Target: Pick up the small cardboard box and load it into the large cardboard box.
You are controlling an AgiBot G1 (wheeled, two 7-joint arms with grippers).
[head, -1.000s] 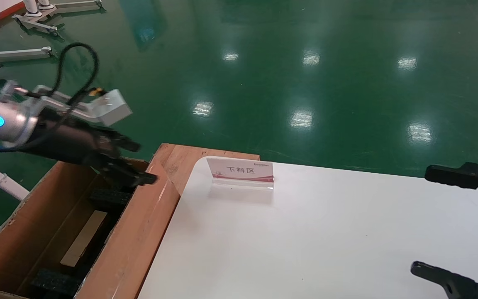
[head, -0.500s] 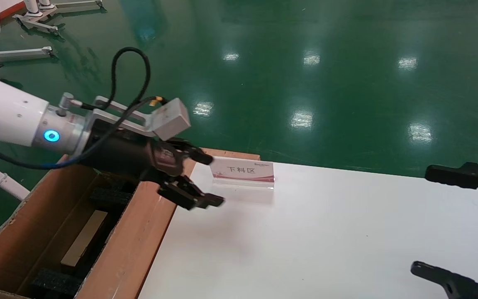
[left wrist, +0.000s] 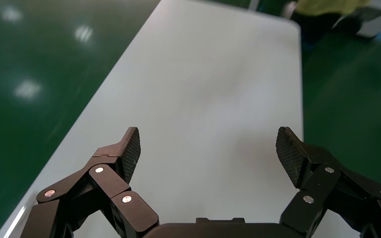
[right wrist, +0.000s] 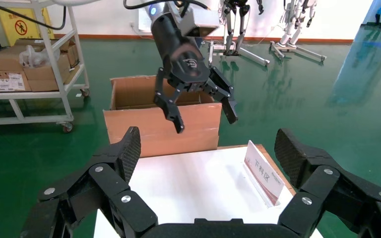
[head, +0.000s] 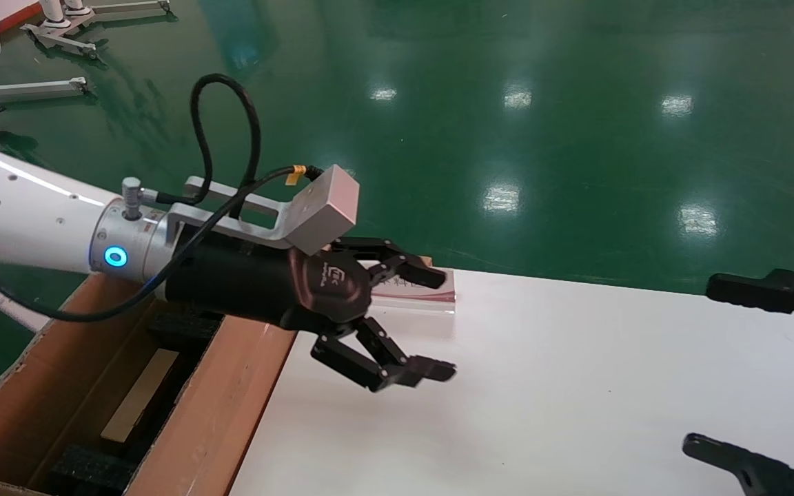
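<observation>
The large cardboard box (head: pixel 231 386) stands at the table's left end, flaps up, with black foam blocks (head: pixel 183 324) inside; it also shows in the right wrist view (right wrist: pixel 161 124). Low inside it a pale tan strip (head: pixel 138 396) lies between the foam blocks and looks like the small cardboard box's taped top; the rest of that box is hard to make out. My left gripper (head: pixel 442 324) is open and empty above the white table (head: pixel 576 386), just right of the large box; it also shows in its wrist view (left wrist: pixel 208 144). My right gripper (head: pixel 704 365) is open and parked at the right edge.
A small red-and-white sign (head: pixel 424 293) stands on the table's far edge, partly behind the left gripper; it also shows in the right wrist view (right wrist: pixel 263 173). The green floor lies beyond. A white cart with cartons (right wrist: pixel 25 64) stands behind the large box.
My left gripper has risen out of the large box and swung right, over the box wall, to above the table near the sign. It has stayed open. The right arm has not moved.
</observation>
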